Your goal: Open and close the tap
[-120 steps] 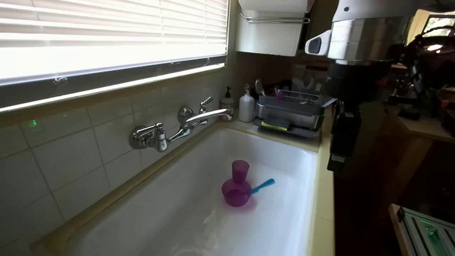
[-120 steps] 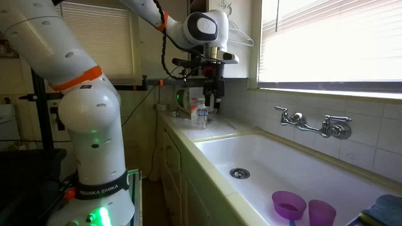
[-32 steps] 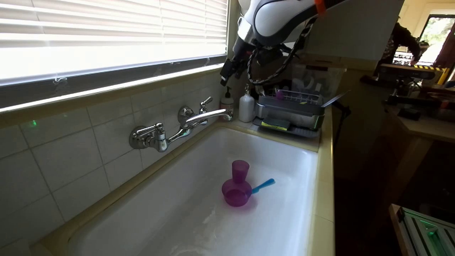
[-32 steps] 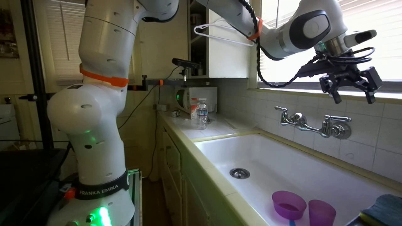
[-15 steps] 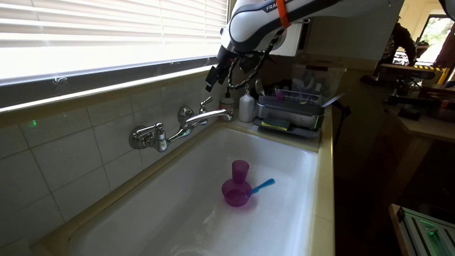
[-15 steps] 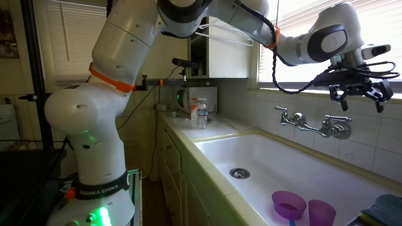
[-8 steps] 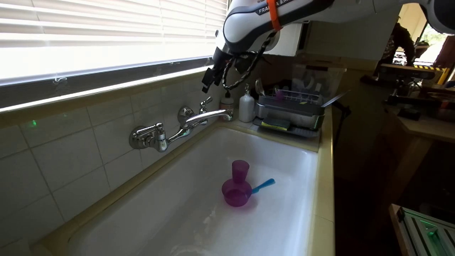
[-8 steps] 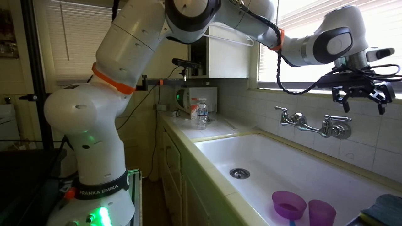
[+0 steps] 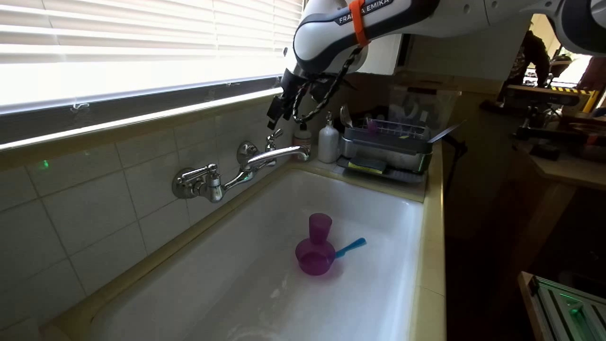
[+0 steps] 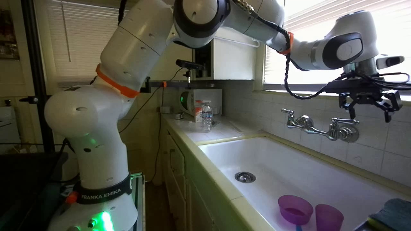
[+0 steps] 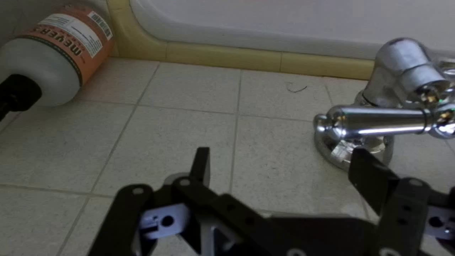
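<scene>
The chrome tap (image 9: 279, 153) is fixed to the tiled wall above the sink, with a long spout and a lever handle at each side. No water shows at the spout. My gripper (image 9: 273, 124) is just above the lever farther back. In an exterior view my open gripper (image 10: 370, 117) hangs above and a little right of the nearer lever (image 10: 345, 121). In the wrist view the lever (image 11: 382, 122) lies at the right, beyond the right fingertip. Bare tile shows between the fingers of the open, empty gripper (image 11: 280, 154). I cannot tell whether a finger touches the tap.
A soap bottle with an orange label (image 11: 76, 39) stands at the sink's corner. A white dispenser (image 9: 328, 144) and a dish rack (image 9: 383, 149) are beside it. The window sill (image 9: 189, 111) runs above the tap. A purple bowl (image 10: 295, 210) and cup (image 10: 329, 218) lie in the sink (image 10: 276, 166).
The arm has swung from over the far counter to the tap, tilting and straightening along the way. In the last second my gripper has sunk slightly toward the lever. The tap looks unchanged.
</scene>
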`<state>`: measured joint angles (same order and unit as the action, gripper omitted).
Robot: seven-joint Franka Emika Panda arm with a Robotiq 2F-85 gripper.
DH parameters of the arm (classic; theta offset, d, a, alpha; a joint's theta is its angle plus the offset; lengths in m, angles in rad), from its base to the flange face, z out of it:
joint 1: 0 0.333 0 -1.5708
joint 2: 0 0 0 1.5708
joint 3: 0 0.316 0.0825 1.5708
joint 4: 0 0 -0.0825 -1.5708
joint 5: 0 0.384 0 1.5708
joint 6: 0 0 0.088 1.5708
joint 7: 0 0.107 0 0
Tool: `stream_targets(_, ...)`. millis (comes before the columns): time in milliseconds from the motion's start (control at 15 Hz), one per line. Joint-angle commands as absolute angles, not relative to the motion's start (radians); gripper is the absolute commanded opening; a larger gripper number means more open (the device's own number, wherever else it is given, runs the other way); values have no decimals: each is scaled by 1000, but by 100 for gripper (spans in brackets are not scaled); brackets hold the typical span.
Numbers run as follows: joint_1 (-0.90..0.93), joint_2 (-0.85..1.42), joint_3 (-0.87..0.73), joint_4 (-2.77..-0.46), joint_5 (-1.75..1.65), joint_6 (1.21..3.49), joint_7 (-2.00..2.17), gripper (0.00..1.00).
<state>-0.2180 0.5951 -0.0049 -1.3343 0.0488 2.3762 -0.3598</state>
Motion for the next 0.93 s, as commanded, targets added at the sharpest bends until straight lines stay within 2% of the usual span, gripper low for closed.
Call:
stream_targets(0,-231,611,11,-1307,60,2320,-387,100)
stream_targets(867,-215,596,-18,-1329,14,2240,-372,100)
